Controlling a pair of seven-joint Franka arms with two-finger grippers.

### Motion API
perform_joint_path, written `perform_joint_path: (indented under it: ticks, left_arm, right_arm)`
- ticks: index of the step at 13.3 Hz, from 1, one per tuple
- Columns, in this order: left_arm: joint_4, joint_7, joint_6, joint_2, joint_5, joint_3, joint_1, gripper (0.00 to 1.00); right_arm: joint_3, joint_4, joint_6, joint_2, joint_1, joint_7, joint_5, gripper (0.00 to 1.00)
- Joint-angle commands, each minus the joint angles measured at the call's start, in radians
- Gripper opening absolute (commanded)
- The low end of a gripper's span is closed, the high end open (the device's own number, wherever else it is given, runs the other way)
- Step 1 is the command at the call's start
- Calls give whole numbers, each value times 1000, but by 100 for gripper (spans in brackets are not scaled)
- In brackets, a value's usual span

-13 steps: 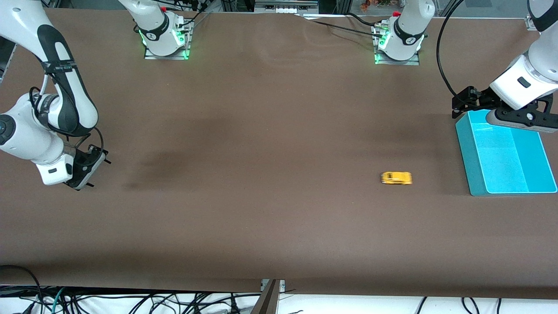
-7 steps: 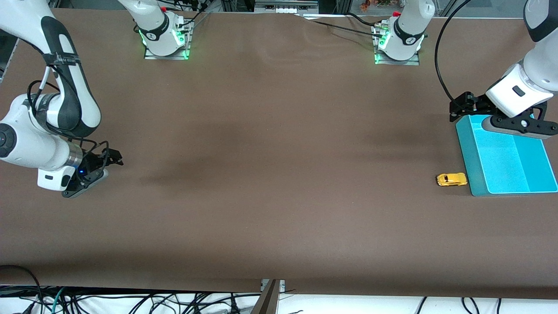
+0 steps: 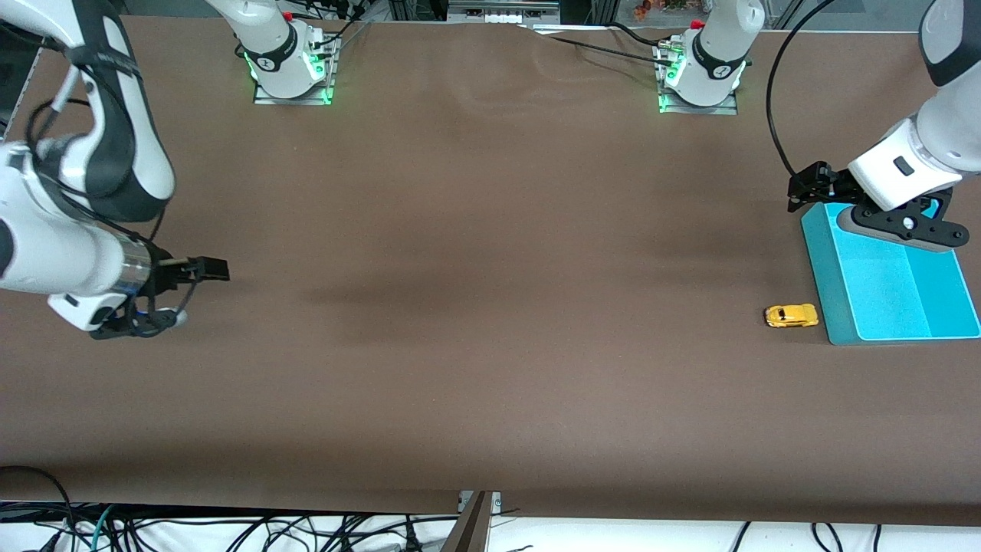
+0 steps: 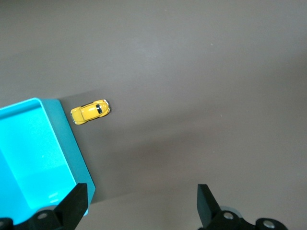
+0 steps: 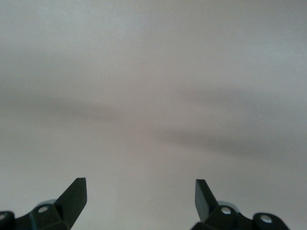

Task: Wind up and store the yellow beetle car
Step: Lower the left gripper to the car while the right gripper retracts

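You are looking down on a wide brown table [image 3: 475, 322] with a robot arm reaching in at each end. The yellow beetle car [image 3: 792, 316] sits on its wheels on the tabletop at the left arm's end, just beside the outer wall of a teal bin [image 3: 824, 268] and outside it; whether the car touches the wall cannot be told. In the left wrist view you see the same car [image 4: 90, 111] next to the bin's corner [image 4: 72, 143], with bare table all around. The left gripper [image 3: 812, 188] hovers over the bin's edge farthest from the front camera, its two fingers spread wide and holding nothing. The right gripper [image 3: 195, 280] hangs high over bare table at the right arm's end, well apart from the car, its fingers [image 5: 74, 194] likewise spread apart with nothing between them.
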Motion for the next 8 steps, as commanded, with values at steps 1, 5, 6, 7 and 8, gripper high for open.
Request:
perform_joint_path:
  ticks: [1,5,6,7,8]
  left_arm:
    - [28,235,-21,33,-30,-1,69,100]
    - [13,673,-21,99,-11,-1,128,100]
    - [12,749,-17,136,6,-1,135,100]
    - [12,803,-8,180,28,-1,137,100]
    - [8,874,30,235,55,-1,154,100]
  right_arm:
    - [6,144,-128,-3,-6,-5,4,100]
    - [-4,191,-194,-55,-8,4,-6,100]
    - [-15,186,-193,-84,-9,8,-14,100]
    - [-35,183,-185,-101,-9,8,-19,100]
    - [-43,172,-194,-121,-9,8,-25,100]
